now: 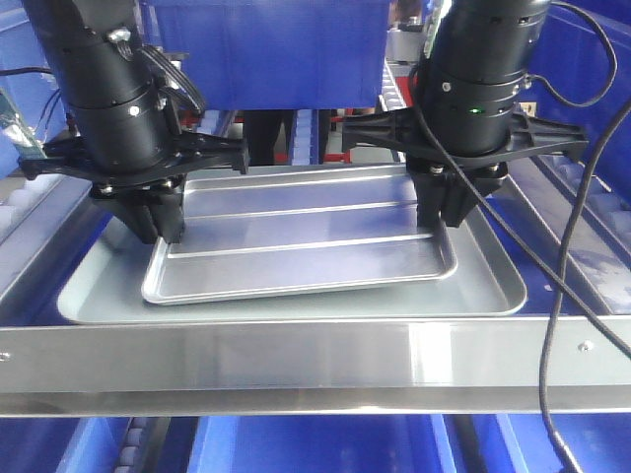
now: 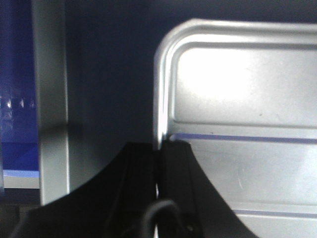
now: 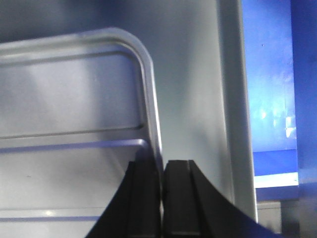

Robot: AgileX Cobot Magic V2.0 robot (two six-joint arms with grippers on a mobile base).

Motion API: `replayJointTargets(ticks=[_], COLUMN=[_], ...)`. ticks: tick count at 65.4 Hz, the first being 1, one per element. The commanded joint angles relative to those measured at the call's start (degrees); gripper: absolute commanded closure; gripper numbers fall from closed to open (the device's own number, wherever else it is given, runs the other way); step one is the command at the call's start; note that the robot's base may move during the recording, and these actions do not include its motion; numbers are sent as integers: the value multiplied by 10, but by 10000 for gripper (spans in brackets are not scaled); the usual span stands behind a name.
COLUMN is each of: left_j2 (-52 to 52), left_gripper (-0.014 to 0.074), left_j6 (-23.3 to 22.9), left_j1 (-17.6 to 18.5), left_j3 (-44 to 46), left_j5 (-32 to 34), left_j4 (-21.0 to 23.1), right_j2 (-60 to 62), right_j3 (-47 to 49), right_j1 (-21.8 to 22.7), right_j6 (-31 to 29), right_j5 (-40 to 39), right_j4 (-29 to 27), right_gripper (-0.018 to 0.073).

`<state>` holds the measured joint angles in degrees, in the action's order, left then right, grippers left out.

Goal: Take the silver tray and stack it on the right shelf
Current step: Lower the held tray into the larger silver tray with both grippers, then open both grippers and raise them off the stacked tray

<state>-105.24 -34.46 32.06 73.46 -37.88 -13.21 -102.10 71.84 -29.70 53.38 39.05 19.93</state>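
The silver tray (image 1: pixel 306 236), shiny with two long ridges, lies inside a larger dull grey tray (image 1: pixel 493 286) on the shelf, behind its polished steel front bar (image 1: pixel 296 365). My left gripper (image 1: pixel 163 232) is shut on the silver tray's left rim; in the left wrist view (image 2: pixel 159 148) the rim (image 2: pixel 161 89) runs between the black fingers. My right gripper (image 1: pixel 444 219) is shut on the tray's right rim; in the right wrist view (image 3: pixel 162 166) the rim (image 3: pixel 151 94) sits between the fingers.
Blue bins stand behind (image 1: pixel 266 49), at both sides and below the bar (image 1: pixel 315 443). A black cable (image 1: pixel 567 296) hangs from the right arm across the tray's right side. The grey tray's raised rim (image 3: pixel 233 99) runs close beside the right gripper.
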Motion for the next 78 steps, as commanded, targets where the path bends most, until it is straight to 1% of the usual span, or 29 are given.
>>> replayJointTargets(ticks=[1,9,14,17,24,32,38,43,46,47,48,49,55,58,61,63,64,65,66,68,69,71,74,78], left_j2=[25,25,25,25,25,25,25,25,25,25,25,25,19,14,13,11,11,11,11,11,11,12,12,12], left_gripper=[697,697,697,697,696,696,696,696,694,694,693,692,681,635,552,482,426,407,369,255,238,161,101,83], left_j6=[9,9,9,9,9,9,9,9,9,9,9,9,9,9,9,9,9,9,9,9,9,9,9,9], left_j1=[4,4,4,4,4,4,4,4,4,4,4,4,4,3,3,3,3,2,2,1,1,1,1,1], left_j3=[17,17,18,17,18,24,31,41,41,41,41,41,41,41,41,41,41,41,41,41,41,41,41,41], left_j5=[6,7,0,-1,-1,-4,-5,-15,-14,-14,-13,-13,-17,-22,-27,-27,-27,-27,-27,-28,-28,-28,-36,-47], left_j4=[0,-3,-25,-28,-19,5,6,11,12,12,12,12,10,13,15,15,15,14,14,16,16,16,13,6], right_j2=[32,32,32,32,32,32,32,32,32,32,32,32,32,32,32,33,33,33,33,33,33,33,33,33], right_j3=[25,25,25,25,25,25,25,25,25,25,25,25,25,25,25,26,26,26,26,28,28,28,29,29], right_j1=[2,2,2,2,2,2,2,2,2,2,2,2,2,2,2,2,2,2,2,2,2,2,2,2], right_j6=[4,4,4,4,4,4,4,4,4,4,4,4,4,4,4,4,4,4,4,4,4,4,4,4], right_j5=[-50,-50,-50,-50,-50,-50,-49,-50,-50,-50,-50,-50,-50,-46,-43,-36,-32,-30,-27,-16,-14,-6,1,5], right_j4=[9,9,9,9,9,9,9,9,9,9,9,8,3,3,3,2,2,2,1,0,0,0,0,0], right_gripper=[490,490,490,490,490,487,454,382,303,289,260,214,27,-43,-86,-77,-71,-66,-62,-51,-50,-47,-43,-43])
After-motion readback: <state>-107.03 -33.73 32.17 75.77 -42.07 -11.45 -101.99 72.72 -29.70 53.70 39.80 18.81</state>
